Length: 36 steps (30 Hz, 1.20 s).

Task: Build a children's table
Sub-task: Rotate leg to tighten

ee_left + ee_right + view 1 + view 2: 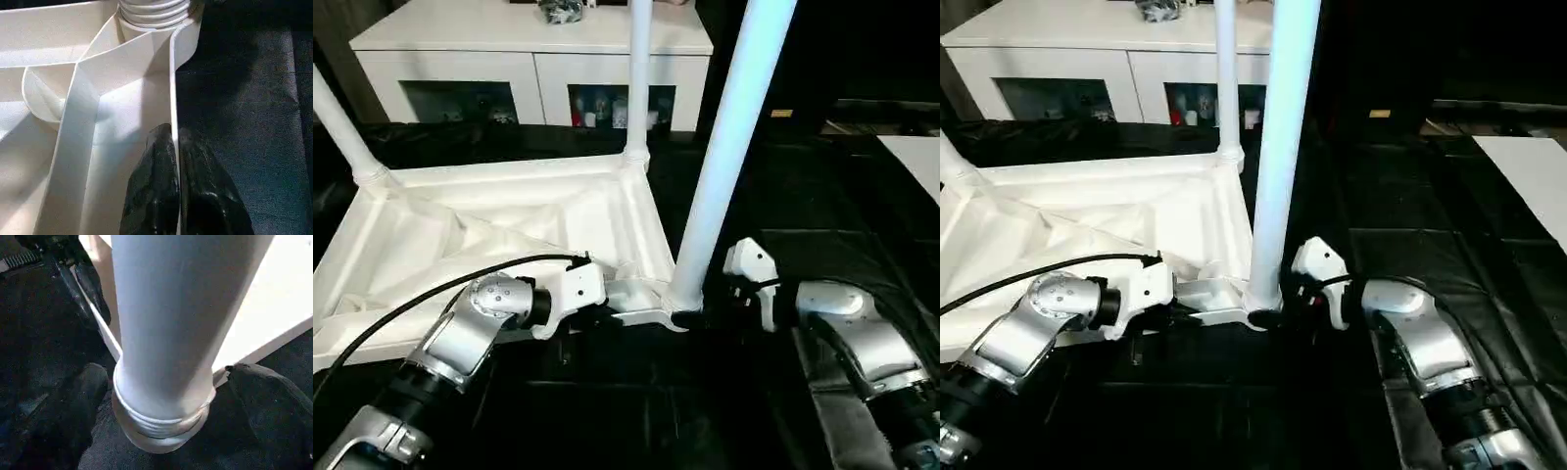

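Observation:
The white tabletop [509, 225] lies upside down on the black mat, ribbed side up. A thick white leg [729, 147] stands in its near right corner socket [161, 431]. Two more legs rise from the far right corner [638, 78] and the far left corner [342, 127]. My left gripper [175, 147] is shut on the tabletop's thin near rim [172, 88], just left of that near socket. My right gripper [165, 373] is open, one black finger [83, 396] on each side of the near leg's base, close to it but apart from it.
A white cabinet [533, 59] with glass doors stands behind the tabletop. A flat white board [915, 157] lies at the far right. A black cable [431, 294] runs over my left forearm. Black mat [636, 411] covers the floor in front.

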Tool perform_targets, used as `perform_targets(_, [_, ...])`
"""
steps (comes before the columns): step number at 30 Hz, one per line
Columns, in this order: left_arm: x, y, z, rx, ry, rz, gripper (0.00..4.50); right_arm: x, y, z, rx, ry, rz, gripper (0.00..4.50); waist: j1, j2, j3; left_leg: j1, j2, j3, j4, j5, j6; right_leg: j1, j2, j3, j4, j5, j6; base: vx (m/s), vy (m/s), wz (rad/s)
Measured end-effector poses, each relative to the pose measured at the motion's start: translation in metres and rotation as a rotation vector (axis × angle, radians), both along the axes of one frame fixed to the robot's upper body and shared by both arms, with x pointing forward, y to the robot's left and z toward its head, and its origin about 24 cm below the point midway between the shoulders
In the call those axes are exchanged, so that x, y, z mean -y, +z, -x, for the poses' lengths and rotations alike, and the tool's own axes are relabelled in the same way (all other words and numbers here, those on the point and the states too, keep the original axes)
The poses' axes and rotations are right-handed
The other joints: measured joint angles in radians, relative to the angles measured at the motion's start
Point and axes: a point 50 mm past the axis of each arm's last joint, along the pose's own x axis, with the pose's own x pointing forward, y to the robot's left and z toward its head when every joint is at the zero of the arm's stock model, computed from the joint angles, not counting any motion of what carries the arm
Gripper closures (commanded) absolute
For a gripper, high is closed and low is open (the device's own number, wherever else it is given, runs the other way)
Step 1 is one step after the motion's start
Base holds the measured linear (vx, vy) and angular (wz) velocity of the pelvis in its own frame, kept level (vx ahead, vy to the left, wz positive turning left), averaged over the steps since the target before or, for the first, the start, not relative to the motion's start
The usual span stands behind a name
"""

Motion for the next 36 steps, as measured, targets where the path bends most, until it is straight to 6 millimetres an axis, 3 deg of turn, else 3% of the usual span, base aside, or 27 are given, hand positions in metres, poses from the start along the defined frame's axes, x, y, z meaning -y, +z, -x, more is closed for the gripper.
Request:
perform_targets(8, [0.000,0.000,-0.003,-0.001,-0.006,-0.002,4.50,-0.006,0.003,-0.007,0.019,0.009,-0.006,0.46,0.009,-0.001,0.000,0.000,0.000,0.001,0.000,0.001,0.000,0.000,0.000,0.000,0.000,0.000,0.000,0.000,0.000,0.00])
perform_targets(19, [0.000,0.000,-0.003,-0.002,-0.015,-0.002,4.50,-0.007,0.001,-0.005,0.016,0.046,-0.010,1.47,0.009,-0.001,0.000,0.000,0.001,0.001,0.000,0.001,0.000,0.000,0.000,0.000,0.000,0.000,0.000,0.000,0.000,0.00])
perform_targets(27, [-0.001,0.000,-0.003,-0.003,0.000,-0.003,4.50,-0.008,-0.002,-0.005,0.019,0.045,-0.010,1.86,0.009,-0.001,0.000,0.001,0.001,0.001,0.000,0.001,0.000,0.000,0.000,0.000,0.000,0.000,0.000,0.000,0.000,0.00])
perform_targets(31, [0.001,-0.001,-0.011,-0.004,0.080,0.010,4.50,-0.014,-0.006,-0.014,0.035,-0.079,-0.039,1.88,0.004,-0.001,0.000,0.001,0.001,0.002,0.000,0.002,-0.005,0.000,0.000,0.000,0.000,0.004,-0.006,0.000,0.000,0.00])
perform_targets(36, [0.020,-0.001,-0.025,0.009,0.259,0.033,4.50,-0.031,-0.013,-0.030,0.048,-0.415,-0.114,1.89,-0.009,0.000,-0.001,0.001,0.000,0.003,0.000,0.003,-0.006,0.000,-0.001,0.001,-0.001,0.006,-0.007,0.000,0.000,0.00])
